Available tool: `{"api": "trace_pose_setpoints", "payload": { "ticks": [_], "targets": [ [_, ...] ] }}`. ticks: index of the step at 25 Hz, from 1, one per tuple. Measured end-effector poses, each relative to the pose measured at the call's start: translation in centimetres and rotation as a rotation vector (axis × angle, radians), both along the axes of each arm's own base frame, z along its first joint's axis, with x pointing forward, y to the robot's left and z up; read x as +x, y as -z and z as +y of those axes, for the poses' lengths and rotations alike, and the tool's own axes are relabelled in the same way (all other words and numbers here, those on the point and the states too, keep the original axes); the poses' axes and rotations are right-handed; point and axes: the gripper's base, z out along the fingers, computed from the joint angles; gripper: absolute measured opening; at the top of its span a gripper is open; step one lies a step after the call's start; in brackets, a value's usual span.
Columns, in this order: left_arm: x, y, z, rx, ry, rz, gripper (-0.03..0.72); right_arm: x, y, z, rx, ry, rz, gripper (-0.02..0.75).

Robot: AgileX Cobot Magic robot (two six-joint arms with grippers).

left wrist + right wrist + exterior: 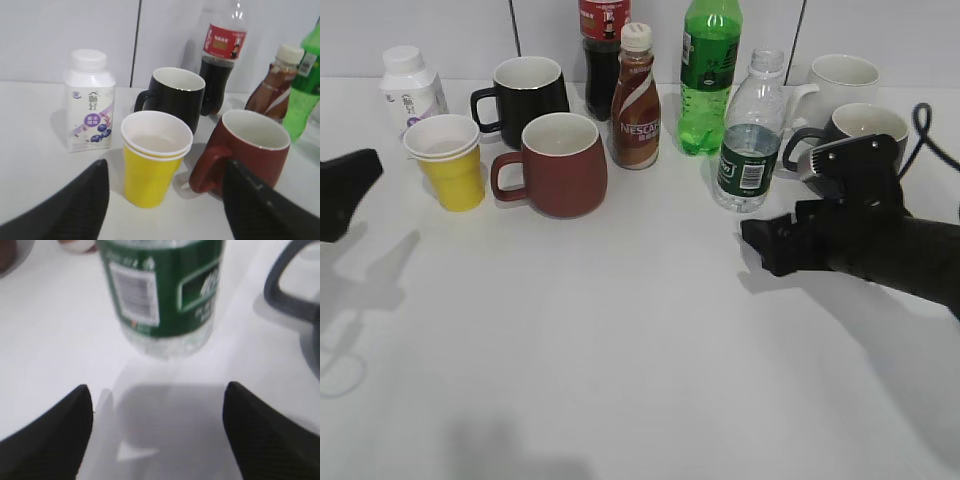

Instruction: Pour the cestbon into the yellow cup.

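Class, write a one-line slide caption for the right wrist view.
Open right gripper faces the upright cestbon, not yet touching it.

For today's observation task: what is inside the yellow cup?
The yellow cup shows only a bare white inside, no liquid visible. A second cup sits nested in it. Its very bottom is hidden by the near rim.

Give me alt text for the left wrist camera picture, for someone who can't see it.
A yellow cup, double-stacked and white inside, stands on a white table between the open fingers of the left hand. Around it stand a dark red mug, a black mug, a white blueberry drink bottle and a cola bottle.
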Motion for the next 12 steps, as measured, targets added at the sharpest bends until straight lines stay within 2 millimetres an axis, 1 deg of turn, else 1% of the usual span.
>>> {"api": "trace_pose_setpoints", "payload": {
  "ticks": [3, 5, 7, 8, 9, 11, 12],
  "targets": [
    [-0.5, -1.0, 0.2, -0.018, -0.014, 0.034, 0.533, -0.7, -0.8, -0.2, -0.039, -0.01, 0.06, 0.597],
    [-0.6, -2.1, 0.2, -0.007, -0.027, 0.054, 0.53, -1.2, -1.6, -0.5, -0.061, -0.004, 0.093, 0.596],
    [-0.6, -3.4, 0.2, 0.015, -0.038, 0.081, 0.528, -1.7, -2.4, -0.8, -0.083, 0.011, 0.135, 0.596],
    [-0.6, -4.4, 0.0, 0.031, -0.04, 0.095, 0.528, -2.0, -3.1, -1.0, -0.082, 0.026, 0.145, 0.596],
    [-0.6, -5.1, -0.1, 0.044, -0.044, 0.11, 0.528, -2.3, -3.4, -1.3, -0.1, 0.045, 0.178, 0.596],
    [-0.9, -6.4, -0.2, 0.084, -0.055, 0.184, 0.527, -2.9, -4.4, -1.9, -0.119, 0.095, 0.218, 0.596],
    [-1.2, -7.4, -0.4, 0.095, -0.057, 0.22, 0.527, -3.4, -5.0, -2.5, -0.148, 0.129, 0.246, 0.596]
  ]
}}
